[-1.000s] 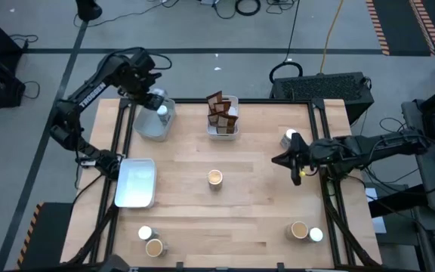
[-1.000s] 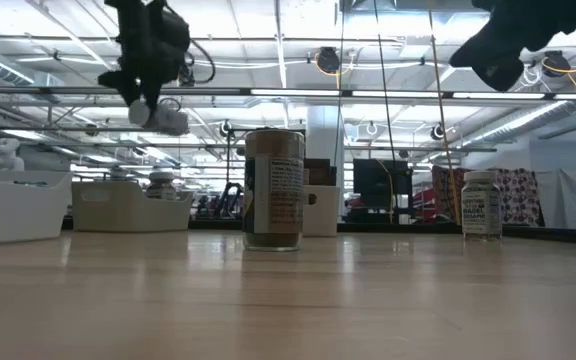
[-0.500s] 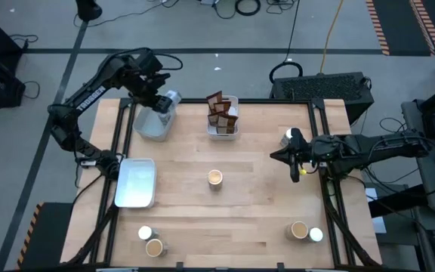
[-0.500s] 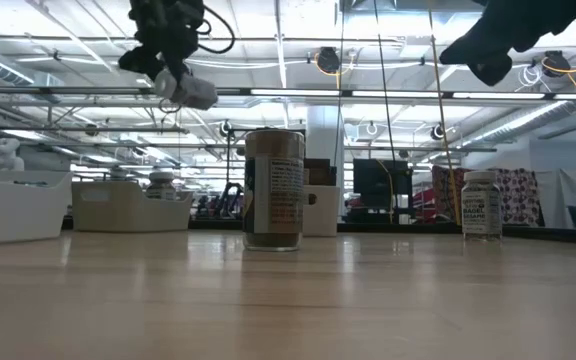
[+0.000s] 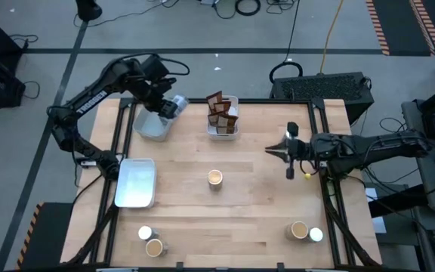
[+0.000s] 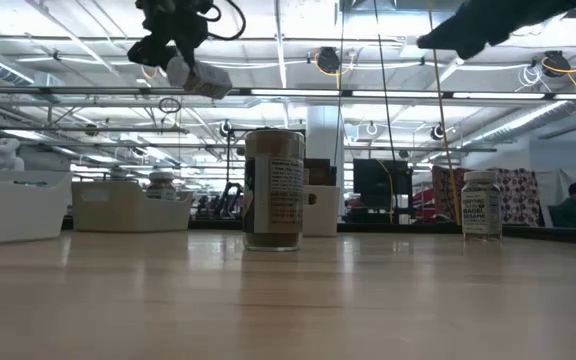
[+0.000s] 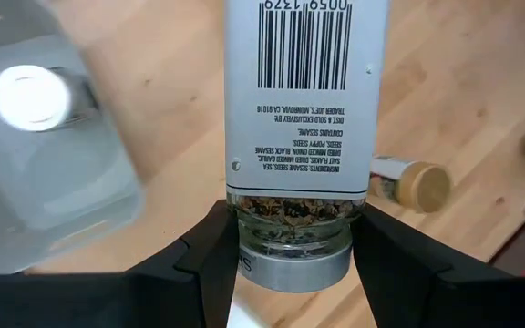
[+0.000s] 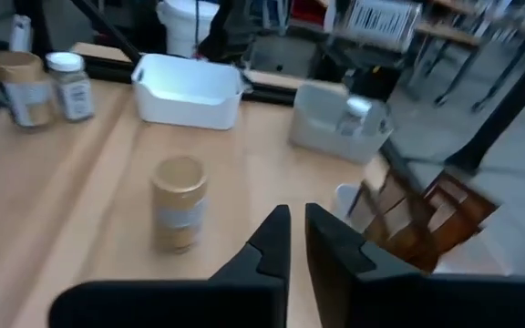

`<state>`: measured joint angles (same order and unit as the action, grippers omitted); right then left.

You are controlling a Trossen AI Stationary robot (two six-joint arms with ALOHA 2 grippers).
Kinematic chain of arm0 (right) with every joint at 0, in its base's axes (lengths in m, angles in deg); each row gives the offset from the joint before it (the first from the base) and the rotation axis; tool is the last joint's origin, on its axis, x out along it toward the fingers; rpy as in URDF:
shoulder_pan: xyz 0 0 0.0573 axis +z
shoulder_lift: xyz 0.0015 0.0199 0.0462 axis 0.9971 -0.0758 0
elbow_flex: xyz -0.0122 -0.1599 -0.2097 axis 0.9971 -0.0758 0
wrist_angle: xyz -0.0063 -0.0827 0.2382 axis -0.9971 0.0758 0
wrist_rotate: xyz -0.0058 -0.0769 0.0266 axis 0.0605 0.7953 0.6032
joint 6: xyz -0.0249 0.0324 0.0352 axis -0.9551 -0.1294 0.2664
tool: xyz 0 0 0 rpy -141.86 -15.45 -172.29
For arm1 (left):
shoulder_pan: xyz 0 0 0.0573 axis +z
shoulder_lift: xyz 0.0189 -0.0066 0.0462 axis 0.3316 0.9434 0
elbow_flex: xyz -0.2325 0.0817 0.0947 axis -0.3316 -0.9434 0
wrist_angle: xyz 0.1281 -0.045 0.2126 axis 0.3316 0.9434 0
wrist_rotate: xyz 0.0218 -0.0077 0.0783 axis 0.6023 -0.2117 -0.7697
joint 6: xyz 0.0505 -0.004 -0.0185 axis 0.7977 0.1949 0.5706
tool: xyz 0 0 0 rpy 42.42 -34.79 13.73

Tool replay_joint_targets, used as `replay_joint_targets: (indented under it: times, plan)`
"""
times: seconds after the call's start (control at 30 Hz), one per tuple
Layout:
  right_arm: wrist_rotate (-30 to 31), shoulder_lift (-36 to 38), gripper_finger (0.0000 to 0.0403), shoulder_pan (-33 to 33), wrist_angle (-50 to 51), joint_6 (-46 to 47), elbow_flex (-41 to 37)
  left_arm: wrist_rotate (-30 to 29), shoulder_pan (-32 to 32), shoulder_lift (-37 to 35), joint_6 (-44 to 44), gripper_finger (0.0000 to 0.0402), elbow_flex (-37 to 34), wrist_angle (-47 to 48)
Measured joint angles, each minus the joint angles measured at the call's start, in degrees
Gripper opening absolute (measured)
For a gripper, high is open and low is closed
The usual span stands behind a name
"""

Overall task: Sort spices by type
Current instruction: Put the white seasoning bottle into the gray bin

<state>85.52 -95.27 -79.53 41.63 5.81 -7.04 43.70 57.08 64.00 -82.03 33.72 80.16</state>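
- Showing the left gripper [image 5: 174, 106] clamped on a white-topped spice jar [image 7: 296, 137], held in the air over the rim of the grey tray [image 5: 151, 125] at the table's far left; one more white-topped jar [image 7: 30, 97] lies in that tray.
- Jar held: a clear rigid cylinder, paper label round its wall, seeds visible through the bare band near the fingers [image 7: 210, 260]. Probably light and stiff, with smooth walls that could slip; the grip across the body looks apt.
- Right gripper [image 5: 289, 155]: fingers together, holding nothing, above the table's right middle.
- Tan-topped jar [image 5: 215, 177]: upright at the table's centre, round, labelled; best taken across its body.
- Dark brown packets [image 5: 221, 112]: flat, rectangular, standing in a white tray [image 5: 223, 133] at the far edge; likely light and thin.
- White tray [image 5: 135, 183]: left side, shallow, smooth-walled.
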Motion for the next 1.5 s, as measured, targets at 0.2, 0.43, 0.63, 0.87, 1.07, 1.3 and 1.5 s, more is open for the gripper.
replay_joint_targets:
  times: [0.2,0.43,0.63,0.87,1.07,1.3,1.5]
  plan:
    - [0.1,-5.2,0.0077,-1.9,-8.0,-8.0,0.0,3.4,-2.3,0.0,-1.8,0.019,0.0,-1.7]
    - [0.1,-13.6,0.0153,-5.7,-12.2,-12.8,4.8,7.5,-5.5,0.5,-5.9,0.019,0.0,-7.2]
    - [0.1,-20.5,0.0192,-8.0,-12.1,-20.1,10.7,10.5,-9.0,3.1,-7.6,0.019,0.0,-8.8]
    - [0.0,-27.3,0.0203,-8.4,-12.1,-28.0,18.1,13.6,-13.5,7.2,-7.6,0.019,0.0,-10.4]
    - [-0.1,-32.1,0.0204,-8.3,-11.4,-32.4,22.1,15.4,-15.7,9.2,-7.5,0.019,0.0,-13.2]
    - [-2.0,-35.9,0.0204,-8.3,-9.9,-33.0,25.6,15.6,-16.0,9.4,-8.5,0.019,-0.1,-15.4]
    - [-2.1,-38.5,0.0204,-7.9,-9.9,-35.2,27.4,15.7,-16.1,9.4,-8.9,0.019,0.0,-16.2]
